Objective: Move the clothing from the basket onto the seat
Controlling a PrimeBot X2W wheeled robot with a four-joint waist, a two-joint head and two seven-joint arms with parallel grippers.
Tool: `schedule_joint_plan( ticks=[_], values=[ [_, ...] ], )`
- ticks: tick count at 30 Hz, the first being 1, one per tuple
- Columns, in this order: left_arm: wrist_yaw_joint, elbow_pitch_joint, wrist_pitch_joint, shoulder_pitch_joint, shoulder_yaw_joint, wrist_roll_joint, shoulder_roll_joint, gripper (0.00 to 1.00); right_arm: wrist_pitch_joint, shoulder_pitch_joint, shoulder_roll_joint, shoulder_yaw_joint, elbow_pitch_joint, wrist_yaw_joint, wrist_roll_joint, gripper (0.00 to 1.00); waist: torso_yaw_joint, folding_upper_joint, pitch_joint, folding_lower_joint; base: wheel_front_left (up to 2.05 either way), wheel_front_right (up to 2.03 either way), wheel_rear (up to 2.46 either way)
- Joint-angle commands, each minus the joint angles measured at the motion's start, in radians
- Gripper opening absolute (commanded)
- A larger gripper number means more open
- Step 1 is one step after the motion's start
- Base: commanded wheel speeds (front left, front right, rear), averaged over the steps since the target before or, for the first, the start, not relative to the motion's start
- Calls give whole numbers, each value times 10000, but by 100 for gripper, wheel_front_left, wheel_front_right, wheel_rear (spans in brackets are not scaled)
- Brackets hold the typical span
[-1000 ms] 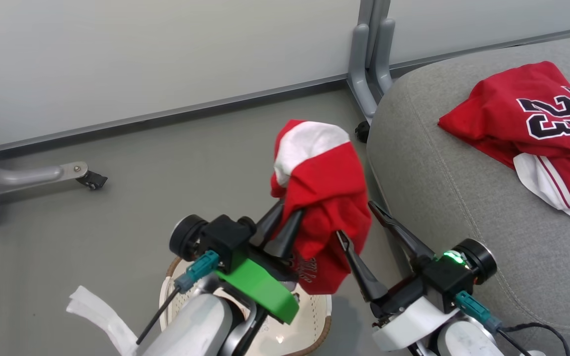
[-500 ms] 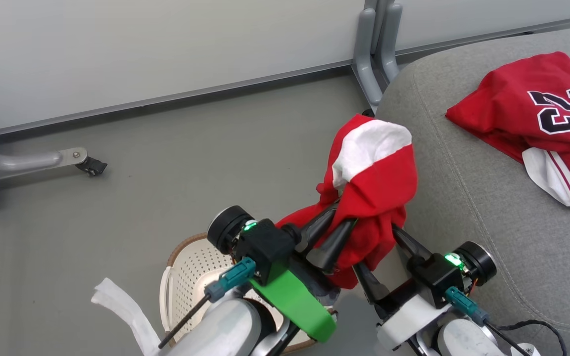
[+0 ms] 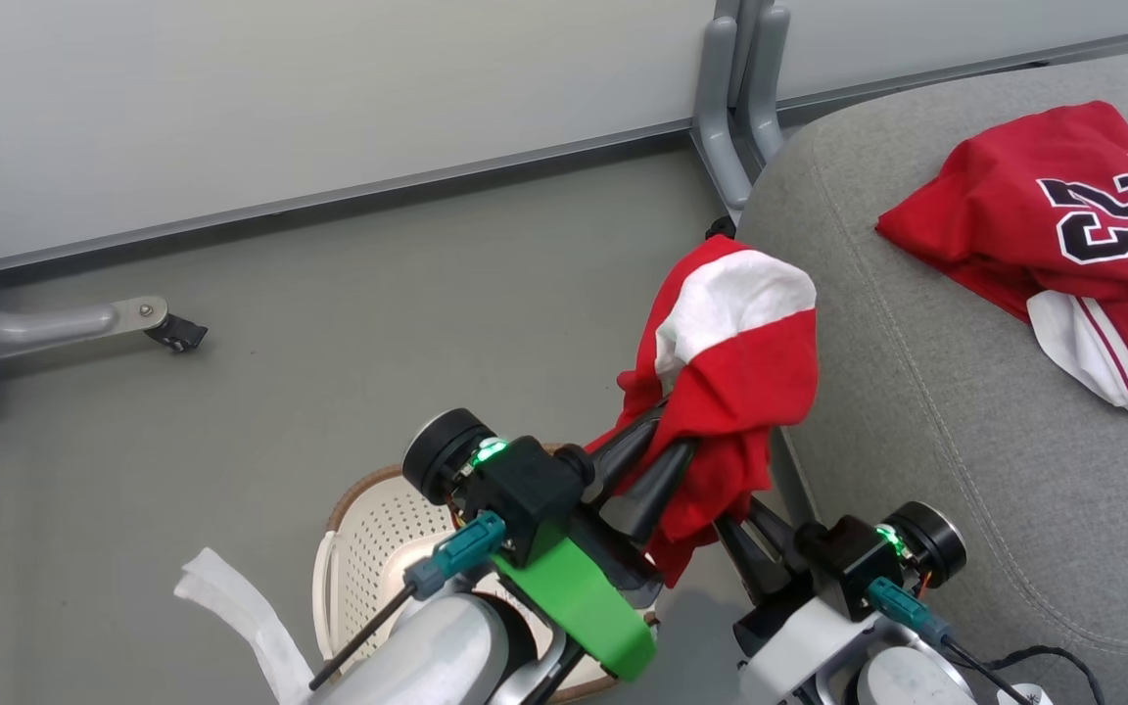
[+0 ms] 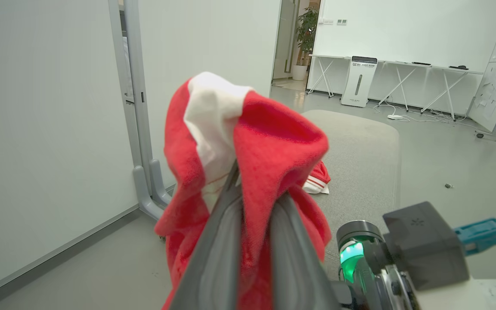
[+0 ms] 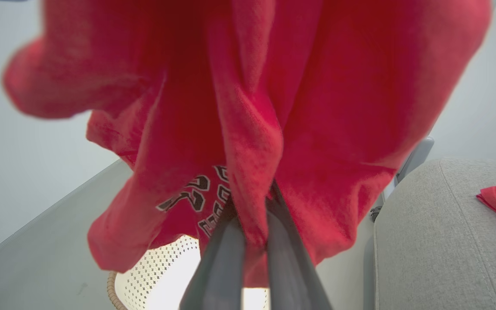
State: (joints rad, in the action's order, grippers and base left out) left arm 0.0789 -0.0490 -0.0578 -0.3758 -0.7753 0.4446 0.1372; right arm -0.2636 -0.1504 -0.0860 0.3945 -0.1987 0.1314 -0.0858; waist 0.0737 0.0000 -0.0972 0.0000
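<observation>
A red garment with a white patch hangs in the air between the basket and the seat's left edge. My left gripper is shut on its upper folds, with the cloth draped over the fingertips. My right gripper sits just below and is shut on a hanging fold that carries black-and-white lettering. The cream perforated basket stands on the floor under my left arm, and the basket looks bare inside. The red number 23 jersey lies on the grey seat.
White partition panels close off the back, with grey feet and casters on the floor. A white strip hangs from my left arm, left of the basket. Beyond the seat is open room with white tables.
My left gripper has carried the garment from above the basket rightward to the seat's edge. The right gripper's fingers, wide open a second ago, have shut on the hanging cloth.
</observation>
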Motion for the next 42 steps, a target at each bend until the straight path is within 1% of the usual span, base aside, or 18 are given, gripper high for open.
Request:
schedule_joint_plan(
  ticks=[1, 7, 8, 9, 10, 14, 23, 30, 36, 39, 42],
  values=[
    [-47, 25, 7, -58, -3, -33, 57, 0, -15, 118, -64, -3, -29, -14, -64, 0, 16, 0, 30, 0, 0, 0, 0],
    [-183, 84, 46, 16, -45, -74, 111, 0, -15, 166, -81, -27, 3, -14, -169, 0, 60, 0, 71, 0, 0, 0, 0],
    [-215, 94, 47, 18, -45, -102, 123, 27, -15, 168, -88, -23, 12, -14, -182, 0, 66, 0, 71, 0, 0, 0, 0],
    [-264, 113, 54, 25, -40, -121, 130, 72, -15, 172, -96, -26, 21, -14, -195, 0, 65, 0, 74, 0, 0, 0, 0],
    [-319, 151, 96, 53, -27, -115, 126, 100, -15, 184, -104, -31, 28, -14, -211, 0, 63, 0, 81, 0, 0, 0, 0],
    [-423, 275, 89, 65, -14, -135, 132, 100, -15, 246, -128, -69, 43, -14, -226, 0, 48, 0, 130, 0, 0, 0, 0],
    [-477, 447, 6, 109, -77, -73, 133, 100, -16, 345, -161, -148, 136, -14, -129, 0, 46, 0, 177, 0, 0, 0, 0],
    [-671, 512, -206, 100, 9, -234, 224, 100, -16, 360, -170, -277, 214, -14, -109, 0, 62, 0, 126, 0, 0, 0, 0],
    [-644, 1025, -916, 64, 227, -415, 524, 100, -16, 235, -102, -802, 563, -14, 3, 0, 208, 0, -130, 0, 0, 0, 0],
    [-689, 1379, -1321, 135, 414, -467, 729, 100, -18, 112, -54, -1115, 858, -14, 90, 0, 454, 0, -350, 0, 0, 0, 0],
    [-715, 1433, -1618, 221, 637, -442, 926, 100, -16, 4, 39, -1477, 1266, -14, 110, 0, 777, 0, -659, 0, 0, 0, 0]
  ],
)
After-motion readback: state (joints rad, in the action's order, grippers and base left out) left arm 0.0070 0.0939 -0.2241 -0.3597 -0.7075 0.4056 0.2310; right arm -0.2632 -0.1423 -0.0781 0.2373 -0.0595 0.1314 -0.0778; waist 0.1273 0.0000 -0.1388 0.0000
